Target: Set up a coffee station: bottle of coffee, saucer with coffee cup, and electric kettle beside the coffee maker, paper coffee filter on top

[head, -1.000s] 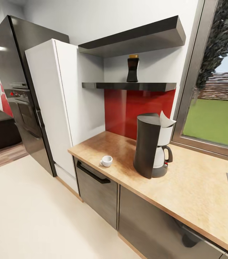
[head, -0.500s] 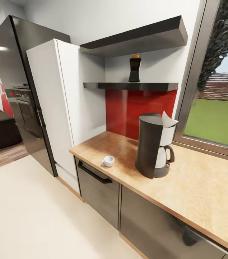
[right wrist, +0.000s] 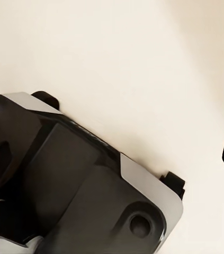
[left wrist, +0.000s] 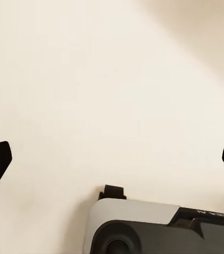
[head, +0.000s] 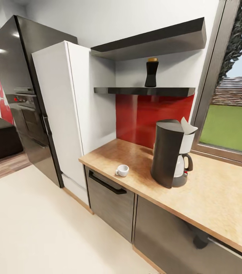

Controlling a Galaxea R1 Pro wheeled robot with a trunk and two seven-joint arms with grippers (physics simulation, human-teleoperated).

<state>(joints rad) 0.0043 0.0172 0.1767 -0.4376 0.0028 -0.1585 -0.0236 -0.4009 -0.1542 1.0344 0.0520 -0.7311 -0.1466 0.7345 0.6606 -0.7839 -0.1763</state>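
The bottle of coffee (head: 151, 72) stands on the kitchen shelf (head: 145, 91), above the coffee maker (head: 172, 152), which carries the paper coffee filter (head: 187, 126) on the tabletop (head: 212, 194). The coffee cup (head: 122, 170) sits left of it, near the front edge. Both the left pincer (left wrist: 112, 164) and the right pincer (right wrist: 112, 159) are released, fingers wide over the pale floor (head: 33, 228).

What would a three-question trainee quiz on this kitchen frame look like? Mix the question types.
1. True or false: the bottle of coffee stands on the kitchen countertop.
2. What sits on top of the coffee maker?
A) the saucer
B) the paper coffee filter
C) nothing
3. Fill in: the coffee cup stands directly on the ____.

Key:
1. False; it is on the kitchen shelf.
2. B
3. countertop
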